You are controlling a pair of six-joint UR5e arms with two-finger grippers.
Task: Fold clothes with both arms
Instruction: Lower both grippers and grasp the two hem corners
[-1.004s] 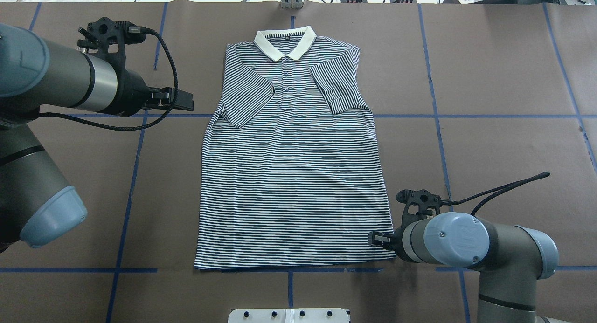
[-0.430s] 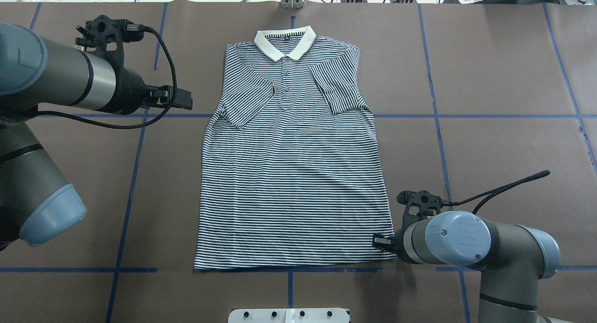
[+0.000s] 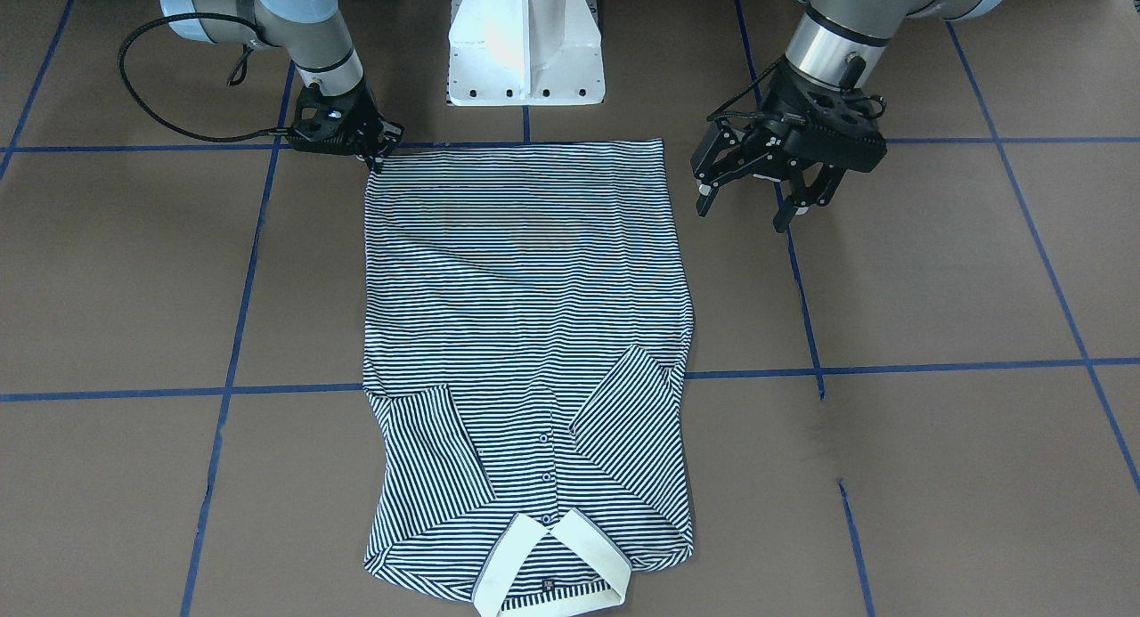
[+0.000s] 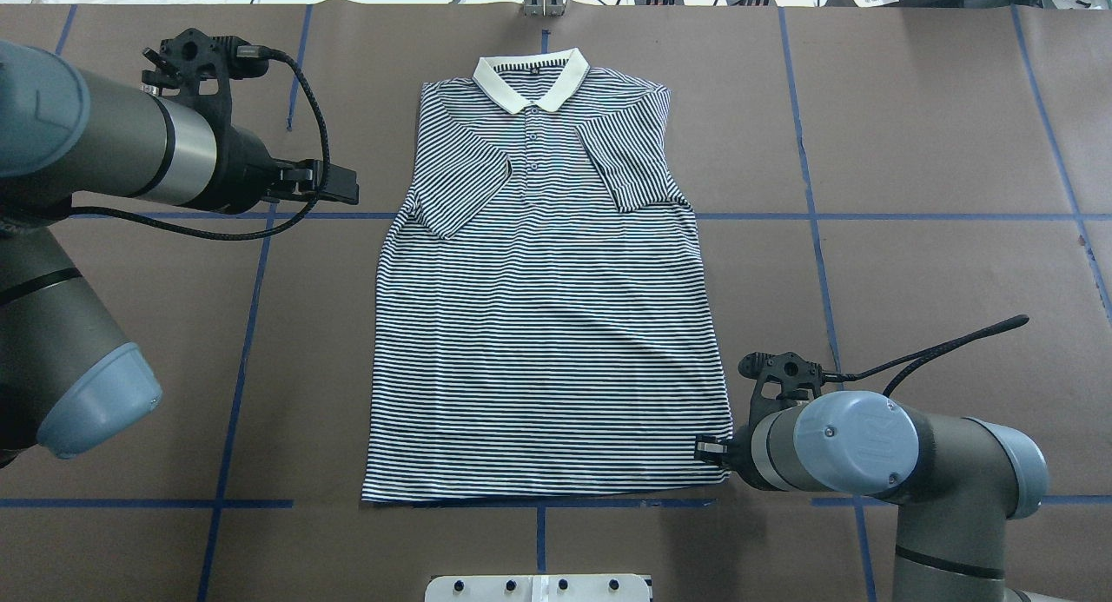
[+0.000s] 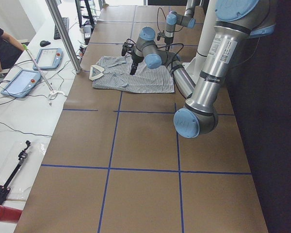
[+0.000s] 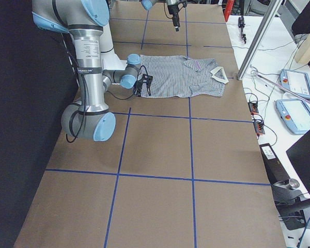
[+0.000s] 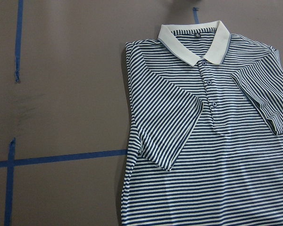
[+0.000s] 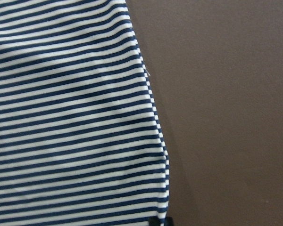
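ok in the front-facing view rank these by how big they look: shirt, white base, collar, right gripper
1. shirt
2. white base and collar: about alike, both cropped by the frame
3. right gripper

Both arms extended: we see the left arm (image 4: 104, 150) reaching out over the far left side, its forearm roughly level and its wrist held high. The left gripper (image 3: 742, 215) hangs in the air, its two black fingers (image 3: 704, 190) spread wide and angled downward. On the near right, the right arm (image 4: 877, 450) is folded low, elbow bent, wrist held well down. The right gripper (image 3: 374, 154) points almost straight down, tips lowest. Its fingers are closed.
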